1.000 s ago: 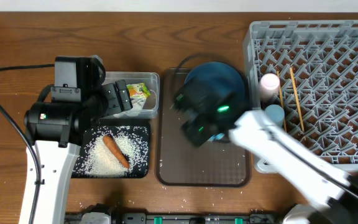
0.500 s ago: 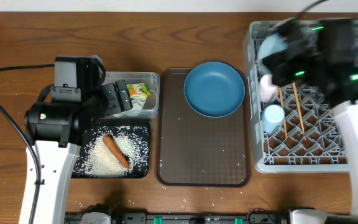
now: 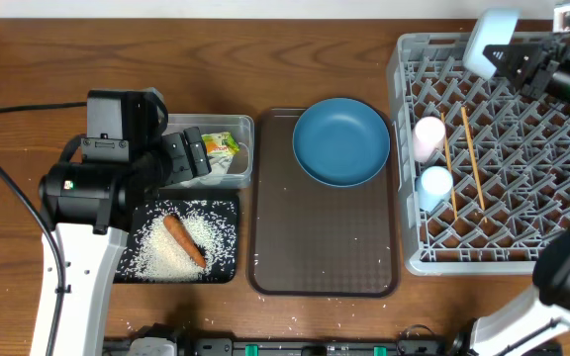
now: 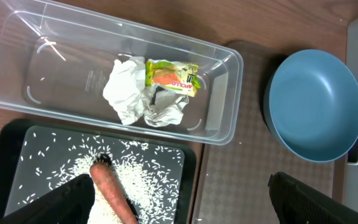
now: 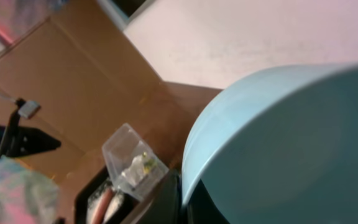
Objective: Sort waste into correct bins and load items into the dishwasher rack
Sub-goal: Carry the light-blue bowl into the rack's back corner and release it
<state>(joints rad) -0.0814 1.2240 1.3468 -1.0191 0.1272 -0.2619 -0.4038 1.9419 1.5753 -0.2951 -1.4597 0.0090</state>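
Two arms stood over the wooden counter [image 3: 166, 59]. Biggest on it was the grey dishwasher rack [image 3: 542, 213], which filled the right side with its lattice of pegs. Next in size, the dark brown serving tray [image 3: 325, 247] lay at the centre, just beside the rack, and the round blue plate [image 3: 341, 141] rested flat on its far end. Left of that tray sat the clear tub [image 4: 222, 99] and, just beside it on the near side, the shallow black tray [image 4: 14, 134]. The left hand [image 4: 179, 186] hung above these two bins, its fingers [image 4: 67, 205] spread wide apart with nothing between them. The right hand [image 3: 520, 61] was up at the rack's far rim, clamped on the bowl [image 3: 490, 40], which was tipped on edge; whether the bowl touched the pegs could not be told. In the right wrist view its pale blue curve filled most of the picture. Along the rack's left side the pink cup [image 3: 428, 136] sat among the pegs, and the light-blue cup [image 3: 435, 185] sat just nearer than it. The two wooden chopsticks [image 3: 473, 158] lay in the rack just right of the cups, side by side yet apart, running far to near. The orange carrot [image 4: 112, 194] lay slantwise in the black tray on a bed of white rice [image 4: 148, 183]. The crumpled paper wad [image 4: 126, 93] lay in the clear tub with the green-yellow scrap [image 4: 171, 76] touching its right side. Several loose grains were scattered on the counter near the front edge.
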